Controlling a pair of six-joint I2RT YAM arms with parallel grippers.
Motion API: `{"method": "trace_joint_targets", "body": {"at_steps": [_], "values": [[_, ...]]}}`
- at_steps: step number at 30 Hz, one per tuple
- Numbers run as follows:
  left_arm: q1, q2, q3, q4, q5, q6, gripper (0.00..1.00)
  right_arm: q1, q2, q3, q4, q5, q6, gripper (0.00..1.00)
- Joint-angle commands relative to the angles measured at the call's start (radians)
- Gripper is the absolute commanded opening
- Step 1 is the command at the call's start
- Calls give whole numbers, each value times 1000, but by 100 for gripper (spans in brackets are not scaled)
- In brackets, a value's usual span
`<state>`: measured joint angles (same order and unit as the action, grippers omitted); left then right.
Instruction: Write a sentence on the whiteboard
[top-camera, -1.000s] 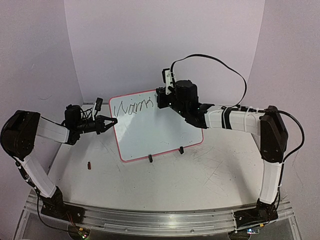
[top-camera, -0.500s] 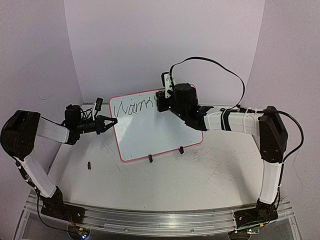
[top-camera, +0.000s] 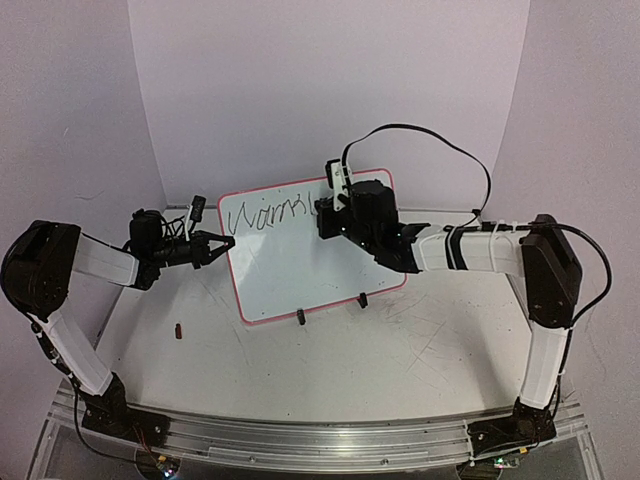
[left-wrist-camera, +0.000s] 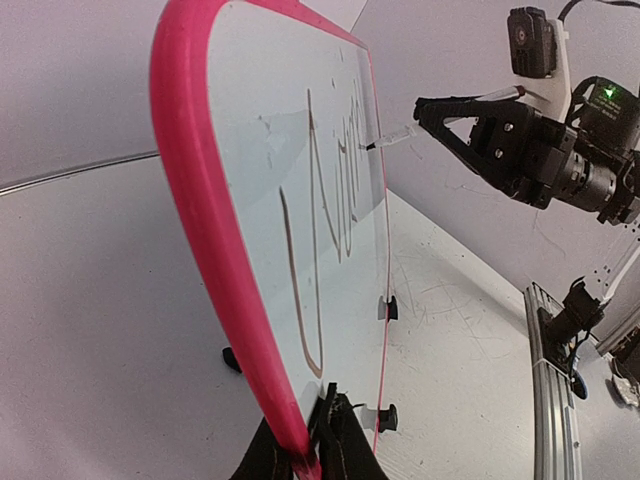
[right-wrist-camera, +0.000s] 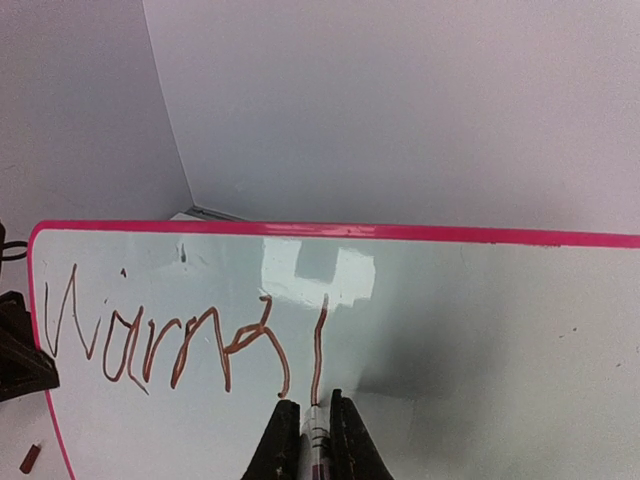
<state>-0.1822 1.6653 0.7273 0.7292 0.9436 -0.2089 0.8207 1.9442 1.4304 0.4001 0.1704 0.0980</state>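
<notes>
The whiteboard stands tilted on the table, pink frame around it. My left gripper is shut on its left edge; in the left wrist view the fingers pinch the frame at the bottom. My right gripper is shut on a marker, with the tip touching the board at the foot of a fresh vertical stroke. The sentence reads roughly "Warms" plus that stroke, in brown cursive along the top line. From above, the right gripper covers the end of the writing.
Two black clip feet hold the board's lower edge. A small dark red cap lies on the scratched tabletop at the left. A black cable loops above the right arm. Walls close in behind the board.
My right gripper has shifted slightly right and drawn a new vertical stroke after the earlier letters. The left gripper and the board have stayed still.
</notes>
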Motion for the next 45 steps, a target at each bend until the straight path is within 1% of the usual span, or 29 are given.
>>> {"method": "trace_joint_targets", "body": {"at_steps": [1, 3, 8, 12, 15, 32, 37, 41, 45], "values": [[-1, -5, 25, -16, -78, 121, 0, -6, -56, -24, -13, 74, -9, 0], [-2, -2, 27, -18, -78, 121, 0, -6, -78, -21, 9, 76, -27, 0], [-1, 1, 29, -18, -78, 121, 0, -3, -119, -7, 73, -16, -56, 0], [-2, 1, 29, -18, -77, 122, 0, -3, -52, 73, 40, -70, -45, 0], [-1, -3, 29, -19, -76, 123, 0, -3, -21, 98, 34, -93, -30, 0], [-2, -3, 28, -20, -76, 124, 0, -3, 44, 137, 8, -32, -46, 0], [-2, -4, 26, -21, -76, 126, 0, -3, 52, 145, 5, 39, -43, 0], [-1, -4, 26, -21, -76, 126, 0, -2, 16, 113, -3, 119, -49, 0], [-2, -3, 26, -21, -78, 126, 0, 6, -79, 19, 58, 116, -62, 0]]}}
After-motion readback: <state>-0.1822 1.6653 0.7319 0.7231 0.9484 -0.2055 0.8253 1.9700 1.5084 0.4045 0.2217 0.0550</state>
